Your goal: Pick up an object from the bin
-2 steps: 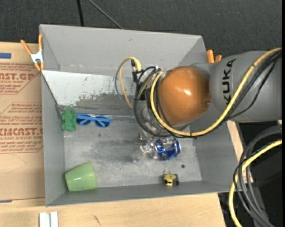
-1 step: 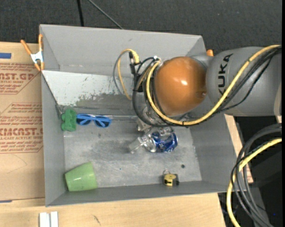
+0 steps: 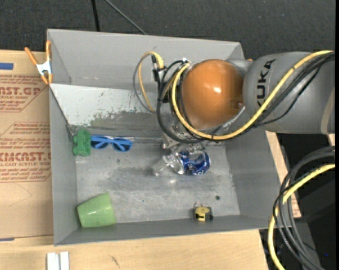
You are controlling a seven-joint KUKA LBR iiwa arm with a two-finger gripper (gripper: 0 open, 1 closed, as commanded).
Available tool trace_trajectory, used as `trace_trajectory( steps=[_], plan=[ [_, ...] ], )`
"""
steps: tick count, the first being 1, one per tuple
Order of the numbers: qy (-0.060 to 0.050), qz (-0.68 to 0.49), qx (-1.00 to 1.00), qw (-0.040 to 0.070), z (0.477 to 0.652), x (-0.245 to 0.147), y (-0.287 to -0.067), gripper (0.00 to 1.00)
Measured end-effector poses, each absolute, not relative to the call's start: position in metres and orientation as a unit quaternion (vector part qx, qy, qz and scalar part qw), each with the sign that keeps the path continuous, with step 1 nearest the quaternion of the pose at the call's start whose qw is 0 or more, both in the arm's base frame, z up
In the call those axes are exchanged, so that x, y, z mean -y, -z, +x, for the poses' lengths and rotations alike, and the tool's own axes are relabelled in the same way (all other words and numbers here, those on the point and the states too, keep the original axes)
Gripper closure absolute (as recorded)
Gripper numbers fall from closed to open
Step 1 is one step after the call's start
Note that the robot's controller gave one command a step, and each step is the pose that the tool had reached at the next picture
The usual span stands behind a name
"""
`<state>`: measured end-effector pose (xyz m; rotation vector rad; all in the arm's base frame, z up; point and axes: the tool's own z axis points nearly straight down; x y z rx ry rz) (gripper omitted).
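Gripper [image 3: 183, 149] down in the middle of the grey bin [image 3: 90, 103], tucked under the arm's orange cover, right over a crumpled blue and clear thing [image 3: 193, 163], its grip I can't tell from here, blue sunglasses [image 3: 110, 144] and green cup [image 3: 96, 211] well apart to the left

Operator: Which items lie toward the left of the bin [image 3: 62, 167]?

Technician: Item 1: a light green plastic cup [image 3: 96, 211], lying on its side near the front-left corner. Item 2: a small green toy [image 3: 81, 142], close to the left wall, farther back.

Operator: Remaining items?

Technician: Item 3: blue sunglasses [image 3: 112, 144], just beside the toy, on its right. Item 4: a small yellow-and-black object [image 3: 202, 212], near the front wall, well apart from the cup.
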<state>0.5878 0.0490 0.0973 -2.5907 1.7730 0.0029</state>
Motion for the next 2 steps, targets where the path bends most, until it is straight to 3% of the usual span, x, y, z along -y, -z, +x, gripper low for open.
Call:
trace_trajectory(
  steps=[1,2],
  plan=[
    [-0.002,-0.825,-0.565,0.001,0.588,-0.05,-0.099,1.0],
    [0.002,-0.829,-0.559,0.004,0.584,-0.054,-0.208,1.0]
  ],
)
